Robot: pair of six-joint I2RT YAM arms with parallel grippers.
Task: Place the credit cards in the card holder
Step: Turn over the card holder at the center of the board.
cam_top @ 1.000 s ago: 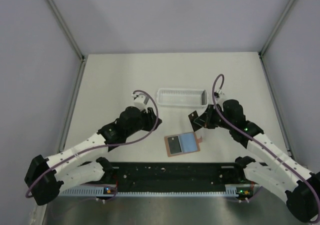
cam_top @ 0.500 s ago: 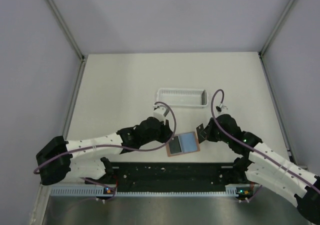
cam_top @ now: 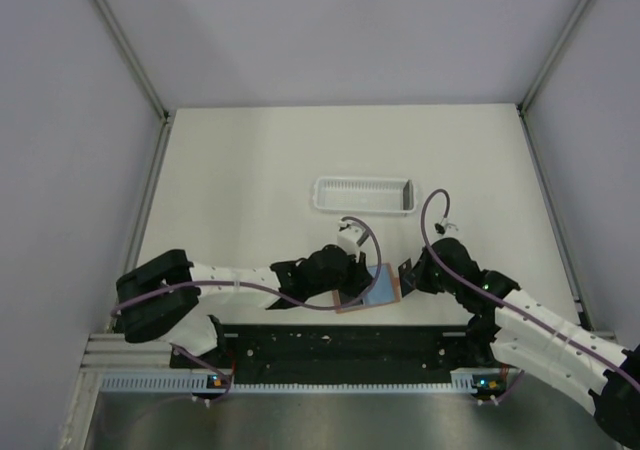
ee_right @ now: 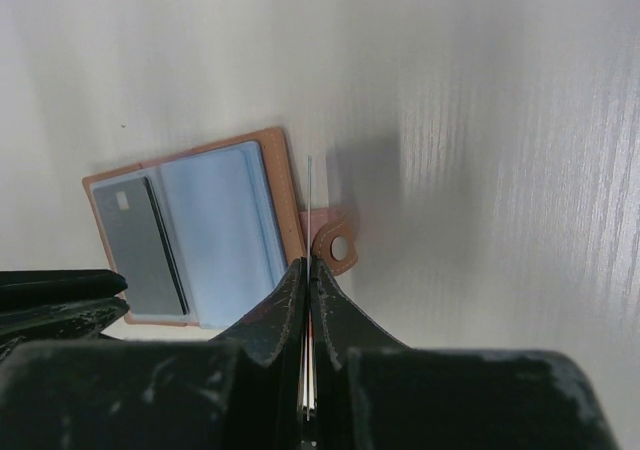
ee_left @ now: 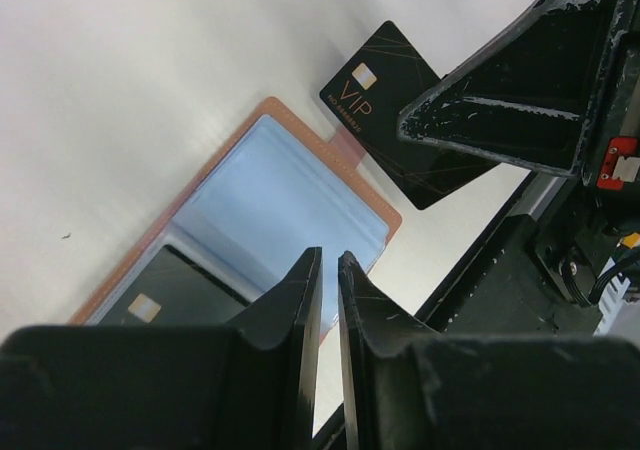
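Observation:
The card holder (cam_top: 381, 286) lies open near the table's front edge, pale blue panel to the right. One black credit card (ee_left: 150, 305) sits in its dark left panel (ee_right: 140, 238). My right gripper (cam_top: 405, 274) is shut on the second black card (ee_left: 398, 105), marked VIP, and holds it on edge just above the holder's right rim by the clasp tab (ee_right: 335, 248); in the right wrist view (ee_right: 308, 262) that card shows as a thin line (ee_right: 310, 195). My left gripper (cam_top: 356, 288) hangs over the holder's middle, its jaws together with nothing between them (ee_left: 328, 260).
A white slatted tray (cam_top: 362, 194) stands behind the holder at mid-table. A black rail (cam_top: 340, 345) runs along the front edge just below the holder. Both arms meet over the holder, a short gap between their grippers.
My left arm has swung right and forward from beside the tray to over the holder. My right gripper has come down and forward with the card to the holder's right edge.

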